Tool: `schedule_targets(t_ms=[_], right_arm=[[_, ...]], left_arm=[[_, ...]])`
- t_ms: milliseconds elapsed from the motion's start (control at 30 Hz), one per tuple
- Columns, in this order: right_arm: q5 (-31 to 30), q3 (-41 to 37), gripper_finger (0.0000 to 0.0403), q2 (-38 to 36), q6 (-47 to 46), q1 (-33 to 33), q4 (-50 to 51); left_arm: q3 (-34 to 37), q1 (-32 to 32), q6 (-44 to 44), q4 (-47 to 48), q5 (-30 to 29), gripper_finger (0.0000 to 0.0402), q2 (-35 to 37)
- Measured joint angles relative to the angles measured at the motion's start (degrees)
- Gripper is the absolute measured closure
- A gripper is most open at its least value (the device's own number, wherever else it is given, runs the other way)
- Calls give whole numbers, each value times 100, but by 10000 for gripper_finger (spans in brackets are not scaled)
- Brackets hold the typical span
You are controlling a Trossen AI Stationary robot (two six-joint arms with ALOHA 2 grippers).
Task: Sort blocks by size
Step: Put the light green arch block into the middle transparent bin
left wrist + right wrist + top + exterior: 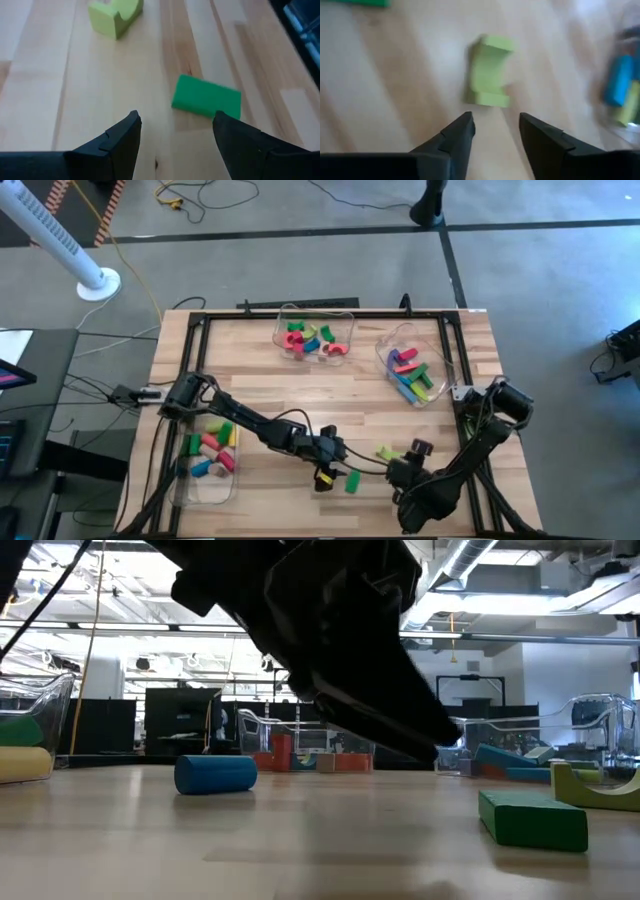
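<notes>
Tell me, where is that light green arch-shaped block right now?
The light green arch-shaped block lies loose on the wooden table near its front edge, right of the dark green flat block and just before the open right gripper.

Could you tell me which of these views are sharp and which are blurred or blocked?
High view: evenly lit, sharp. Low view: a dark arm fills the upper middle as a silhouette against bright ceiling lights; the blue cylinder stays clear. Left wrist view: the green block is fairly crisp between the open left gripper. Right wrist view: soft throughout, the light green arch smeared beyond the right gripper.
</notes>
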State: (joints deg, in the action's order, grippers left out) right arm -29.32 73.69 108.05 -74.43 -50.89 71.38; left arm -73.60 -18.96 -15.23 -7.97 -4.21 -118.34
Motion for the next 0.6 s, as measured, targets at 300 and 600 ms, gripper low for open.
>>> schedule_targets(t_ms=[300,600], right_arm=[[0,-872,133,-7,-251,96,-1374],[-324,-1328,132,-13,-760,-12,-1555]], left_arm=[[2,0,195,127,-2,164,2],[2,2,302,253,0,164,2]])
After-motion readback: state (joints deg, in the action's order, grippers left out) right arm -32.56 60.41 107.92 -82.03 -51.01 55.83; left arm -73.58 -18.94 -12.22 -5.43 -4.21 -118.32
